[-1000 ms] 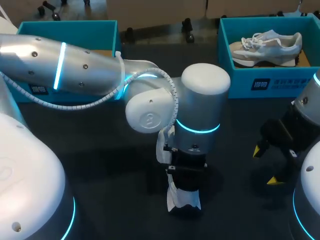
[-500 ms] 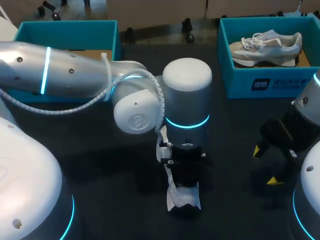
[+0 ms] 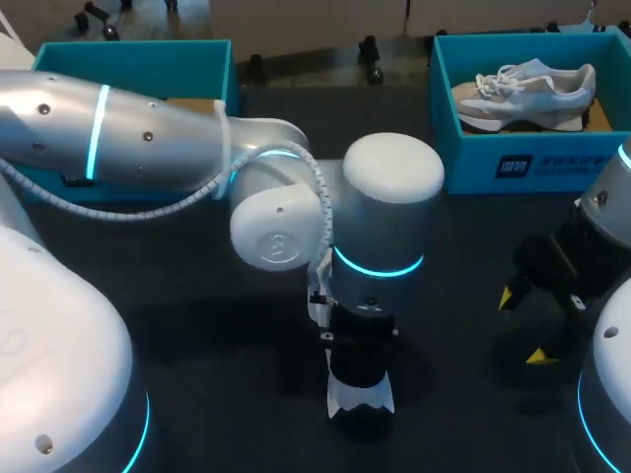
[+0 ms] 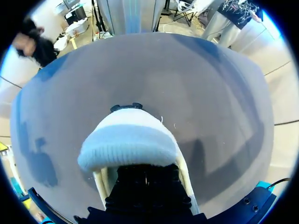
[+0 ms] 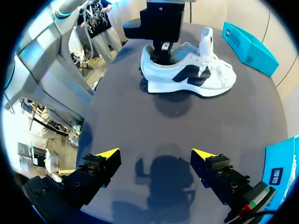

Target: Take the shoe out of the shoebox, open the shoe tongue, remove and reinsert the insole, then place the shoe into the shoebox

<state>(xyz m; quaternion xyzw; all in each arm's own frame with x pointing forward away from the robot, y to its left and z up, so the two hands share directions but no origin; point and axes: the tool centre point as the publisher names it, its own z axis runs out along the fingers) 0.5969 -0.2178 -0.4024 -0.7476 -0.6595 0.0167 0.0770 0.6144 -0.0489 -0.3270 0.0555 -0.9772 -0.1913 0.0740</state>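
One shoe (image 5: 187, 77) stands on its sole mid-way across the table (image 3: 197, 315), lengthwise away from the robot, toe to the far edge. Left gripper (image 5: 161, 49) is sunk in its heel opening, and I can't tell its grip. Right gripper (image 5: 154, 158) hangs well apart, spread wide.

A dark, matte surface (image 3: 197, 315) spans the whole scene. At its far right corner stands 1 open teal cardboard box (image 3: 471, 148), with a printed label (image 3: 514, 166) on its near wall. Inside lies 1 white-and-grey lace-up sneaker (image 3: 523, 94), stretched lengthwise along the box, with its loose white laces showing nearer the left end. A brown piece (image 3: 598, 115) shows at the box's right end, just beside the sneaker; what it is cannot be told.
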